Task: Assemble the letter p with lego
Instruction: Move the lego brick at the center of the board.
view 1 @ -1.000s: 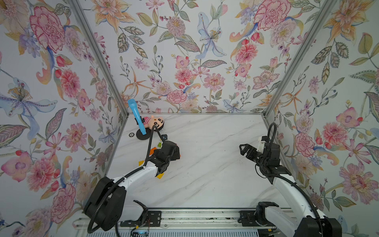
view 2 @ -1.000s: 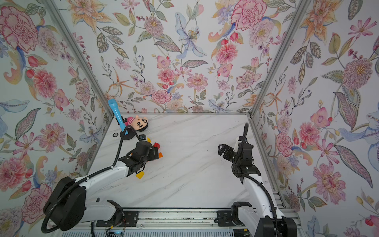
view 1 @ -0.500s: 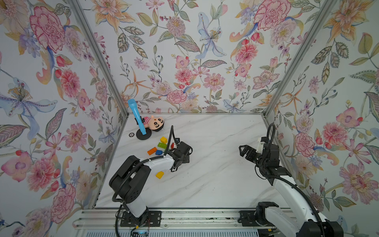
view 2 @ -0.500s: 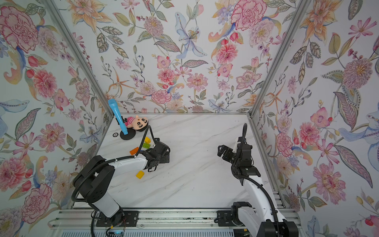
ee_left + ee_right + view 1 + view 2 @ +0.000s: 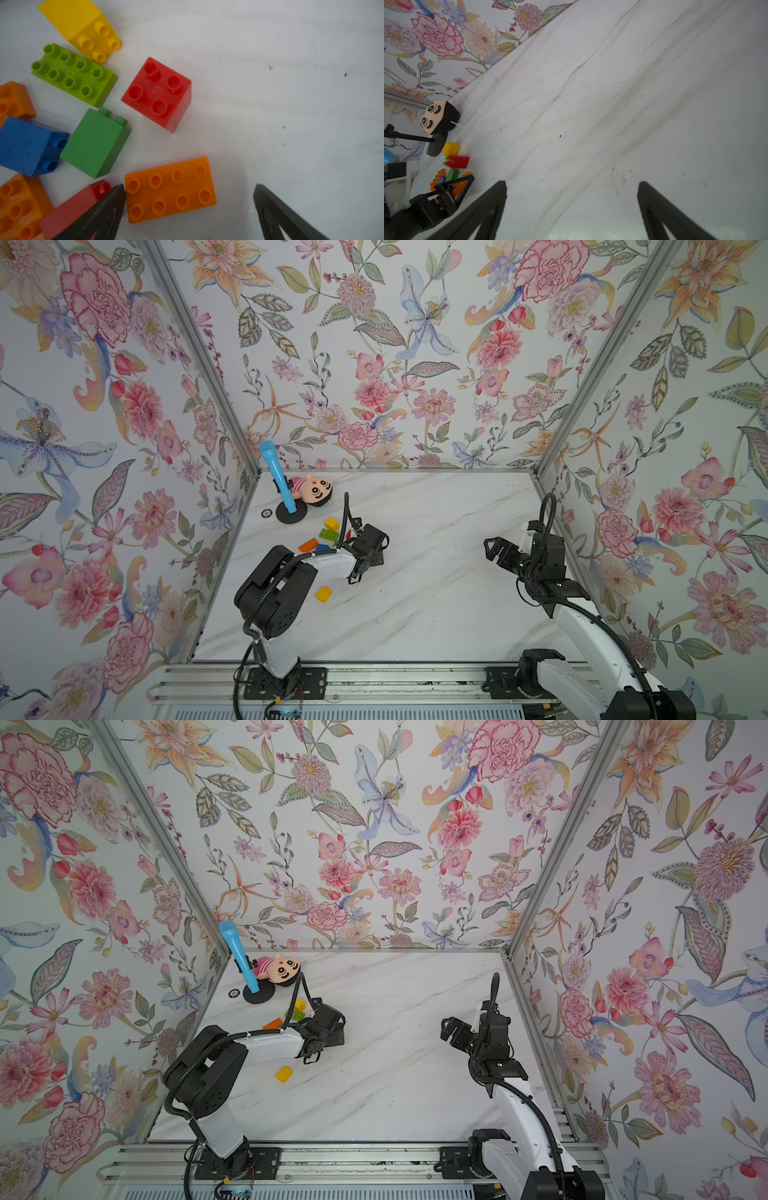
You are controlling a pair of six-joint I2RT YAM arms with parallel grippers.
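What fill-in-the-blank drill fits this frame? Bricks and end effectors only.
1. The open left end effector straddles an eight-stud brick coloured ____.
2. The lone brick lying apart from the rest is ____.
3. The red four-stud brick lies studs ____.
4. The open right end effector holds ____.
Missing: orange; yellow; up; nothing.

You'll find the lego cluster (image 5: 328, 536) on the table's (image 5: 436, 601) left, just near of the doll (image 5: 314, 490) and the stand (image 5: 291, 513) in the far-left corner. A lone brick (image 5: 323, 594) lies apart, nearer. The left gripper (image 5: 189, 188) hangs over the cluster's right edge, and the right gripper (image 5: 493, 548) is well apart at the right.
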